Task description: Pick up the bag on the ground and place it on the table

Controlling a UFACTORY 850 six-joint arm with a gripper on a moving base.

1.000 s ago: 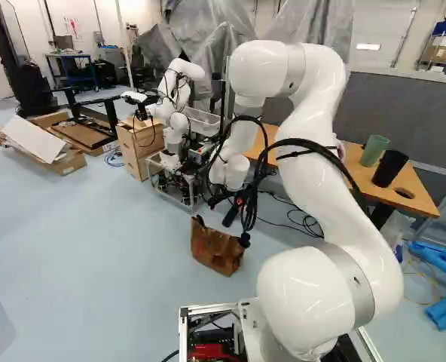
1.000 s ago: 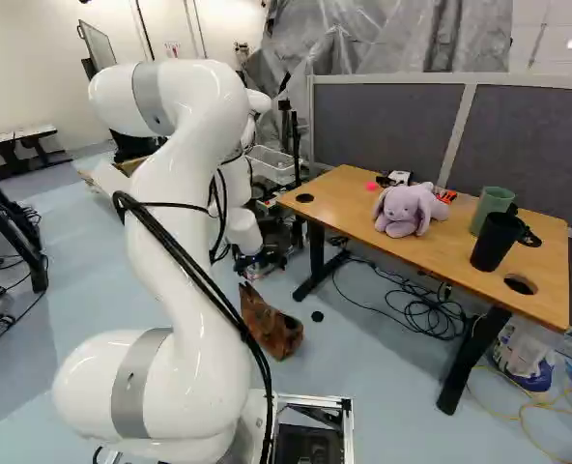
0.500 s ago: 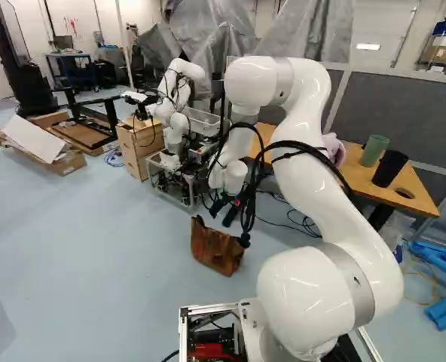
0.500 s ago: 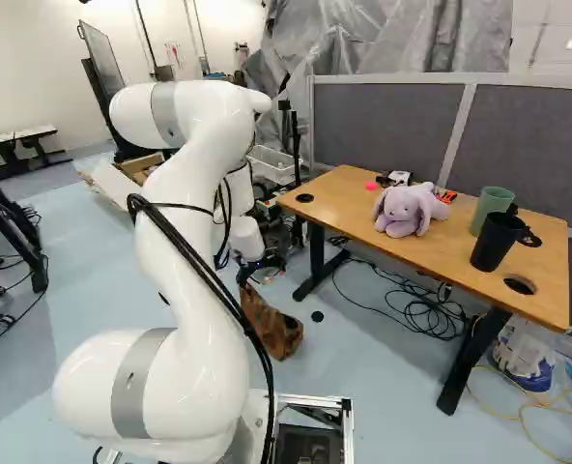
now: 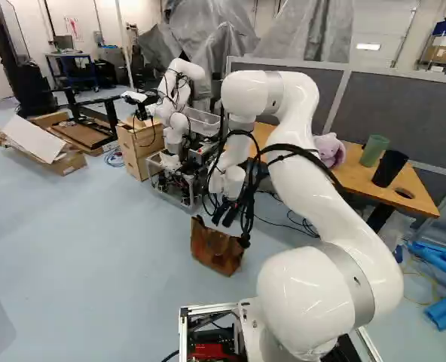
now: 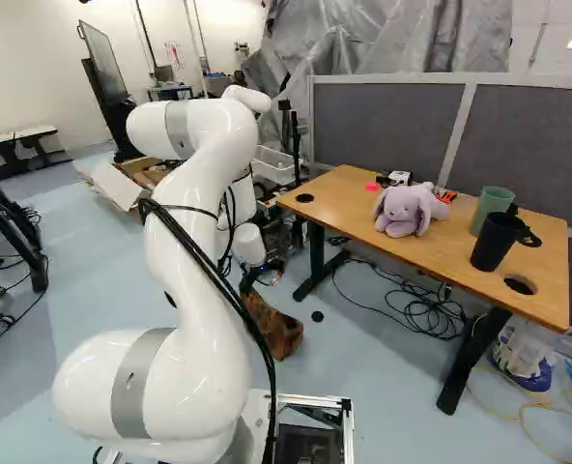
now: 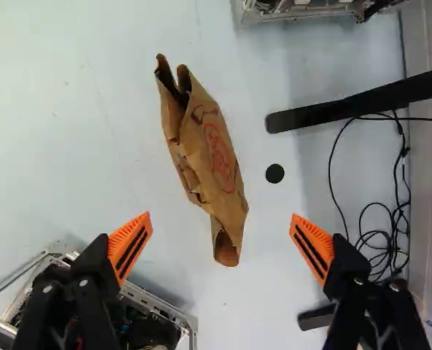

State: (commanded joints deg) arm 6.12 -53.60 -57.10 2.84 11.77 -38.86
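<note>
1. Left base view: the white arm (image 5: 302, 158) is bent lower than before.
2. The gripper (image 5: 223, 219) has its jaws wide apart, holding nothing.
3. Ahead of it, the brown bag (image 7: 212, 157) sits on the pale blue floor (image 7: 92, 146).
4. Near the bag: a black dot (image 7: 274, 173) and a table leg (image 7: 340, 106).
5. On the wood table (image 6: 441, 246): purple toy (image 6: 405, 209), green cup (image 6: 492, 205), black mug (image 6: 496, 242).
6. Farther off: another robot (image 5: 176, 124), then grey sheets (image 5: 204, 49).

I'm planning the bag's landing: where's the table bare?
In the right base view, the table is bare between the left hole and the plush toy, and between toy and black mug. Crowded: behind the toy, among small items, and by the green cup.
</note>
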